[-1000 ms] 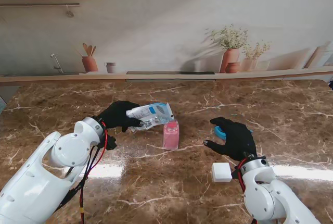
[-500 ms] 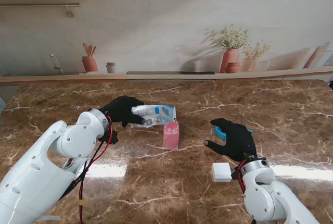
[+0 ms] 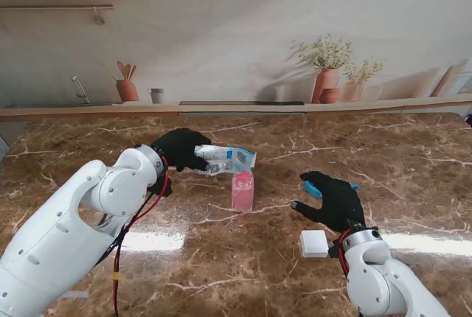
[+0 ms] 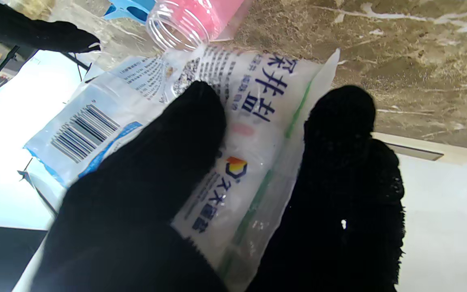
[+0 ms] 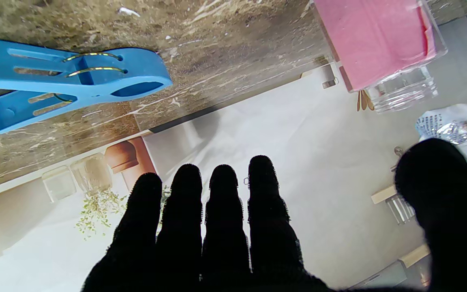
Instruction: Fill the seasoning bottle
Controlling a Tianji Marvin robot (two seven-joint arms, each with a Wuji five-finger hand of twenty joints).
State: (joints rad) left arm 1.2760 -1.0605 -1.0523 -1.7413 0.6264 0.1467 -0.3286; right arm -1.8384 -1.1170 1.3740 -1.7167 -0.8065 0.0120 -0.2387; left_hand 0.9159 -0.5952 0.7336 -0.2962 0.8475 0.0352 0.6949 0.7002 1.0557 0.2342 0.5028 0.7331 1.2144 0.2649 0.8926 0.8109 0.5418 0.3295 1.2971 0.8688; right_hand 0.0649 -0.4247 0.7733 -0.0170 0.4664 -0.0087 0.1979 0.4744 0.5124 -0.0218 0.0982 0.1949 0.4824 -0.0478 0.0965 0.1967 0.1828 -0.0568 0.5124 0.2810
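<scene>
On the brown marble worktop (image 3: 221, 258), seen from the stand, the clear square seasoning bottle with pink contents (image 3: 243, 191) stands upright and uncapped, the landmark for everything else. Just over its far side the left robot hand (image 3: 179, 150) grips a white-and-blue printed plastic seasoning pouch (image 3: 227, 159), laid nearly level with one end reaching over the bottle's mouth, probably so the contents can run in. To the bottle's right the right robot hand (image 3: 333, 197) hovers with fingers spread and nothing in it, apparently waiting; a small white square block (image 3: 313, 243) lies right of the bottle and nearer to me. From the left wrist, black-gloved fingers (image 4: 176, 142) pinch the pouch (image 4: 253, 134) across its printed face, its edge just beside the bottle's threaded open neck (image 4: 172, 28); whether anything pours cannot be told. From the right wrist, the fingers (image 5: 221, 202) stand apart, a blue plastic clip (image 5: 71, 77) lies on the worktop, well apart from the bottle (image 5: 379, 40).
</scene>
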